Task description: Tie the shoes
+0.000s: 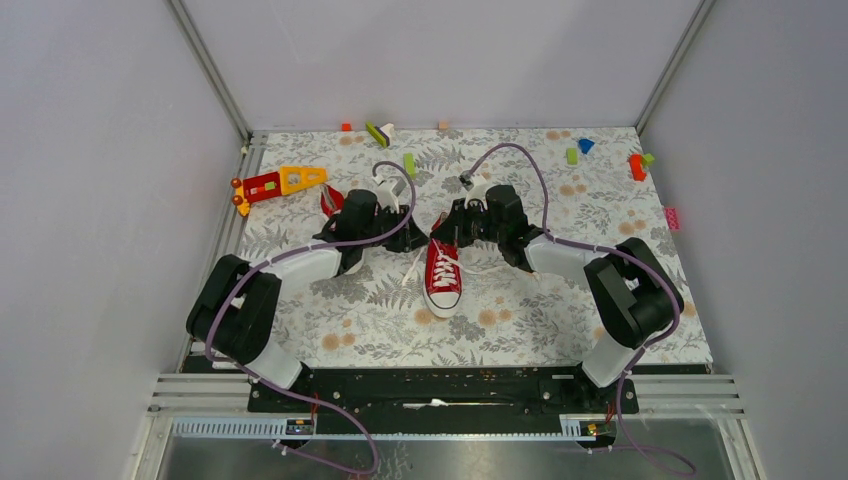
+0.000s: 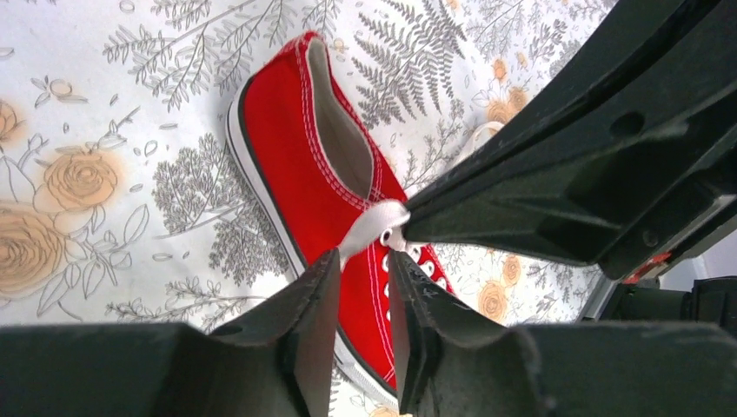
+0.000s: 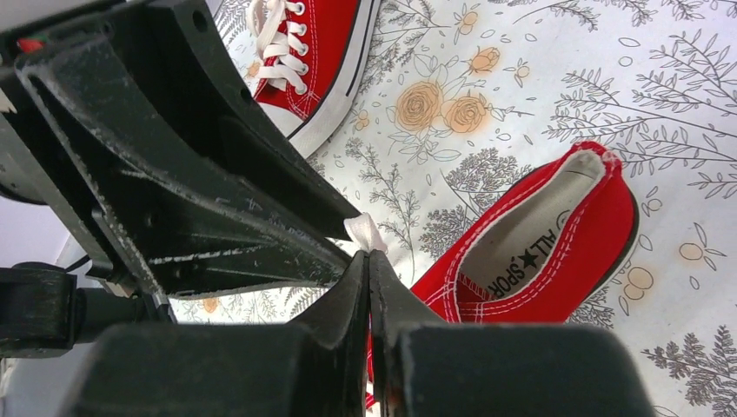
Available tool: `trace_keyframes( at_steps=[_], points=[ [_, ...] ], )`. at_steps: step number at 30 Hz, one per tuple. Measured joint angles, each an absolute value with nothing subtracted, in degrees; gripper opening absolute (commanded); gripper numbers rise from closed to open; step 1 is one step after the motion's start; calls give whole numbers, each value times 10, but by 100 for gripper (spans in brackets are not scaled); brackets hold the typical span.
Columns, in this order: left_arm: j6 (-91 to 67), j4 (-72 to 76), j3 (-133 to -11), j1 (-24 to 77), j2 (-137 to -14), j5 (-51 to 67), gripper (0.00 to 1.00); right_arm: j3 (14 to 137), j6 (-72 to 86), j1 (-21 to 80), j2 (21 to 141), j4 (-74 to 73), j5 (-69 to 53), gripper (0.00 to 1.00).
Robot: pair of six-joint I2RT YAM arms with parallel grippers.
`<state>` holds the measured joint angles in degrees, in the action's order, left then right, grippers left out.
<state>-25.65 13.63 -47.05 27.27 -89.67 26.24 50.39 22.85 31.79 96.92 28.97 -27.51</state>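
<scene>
Right tool pinches lace, left tool barely parted; shoe lies near-to-far, toe nearward.

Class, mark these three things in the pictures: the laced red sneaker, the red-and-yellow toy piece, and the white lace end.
laced red sneaker [image 1: 442, 272], top view, on its laced upper.
red-and-yellow toy piece [image 1: 300, 180], top view, on its yellow part.
white lace end [image 3: 365, 231], right wrist view, on its folded tip.

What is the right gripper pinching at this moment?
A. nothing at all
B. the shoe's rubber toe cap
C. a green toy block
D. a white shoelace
D: in the right wrist view the right gripper is shut, with a bit of white lace caught at its tip.
</scene>
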Motion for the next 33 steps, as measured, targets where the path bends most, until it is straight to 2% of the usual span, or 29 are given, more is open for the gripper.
trace_keyframes(
  at_steps=[3, 10, 12, 15, 22, 29, 31, 32, 33],
  points=[
    [-261, 137, -454, 273, -886, 251, 42, 504, 230, 318, 969, 290, -263, 0],
    [-263, 175, -408, 278, -870, 233, 70, 501, 234, 318, 967, 290, -253, 0],
    [-260, 189, -397, 283, -869, 225, 88, 501, 234, 318, 967, 290, -251, 0],
    [-251, 211, -385, 296, -866, 207, 92, 501, 236, 318, 967, 290, -251, 0],
    [-246, 265, -386, 311, -872, 183, 86, 500, 238, 318, 963, 290, -251, 0],
    [-243, 278, -413, 326, -923, 169, 72, 500, 241, 318, 963, 290, -251, 0],
    [-245, 282, -414, 329, -934, 166, 62, 500, 242, 318, 963, 290, -251, 0],
    [-247, 284, -414, 330, -937, 166, 53, 500, 243, 318, 963, 290, -251, 0],
    [-248, 285, -414, 330, -940, 166, 38, 500, 243, 318, 963, 290, -251, 0]
  ],
)
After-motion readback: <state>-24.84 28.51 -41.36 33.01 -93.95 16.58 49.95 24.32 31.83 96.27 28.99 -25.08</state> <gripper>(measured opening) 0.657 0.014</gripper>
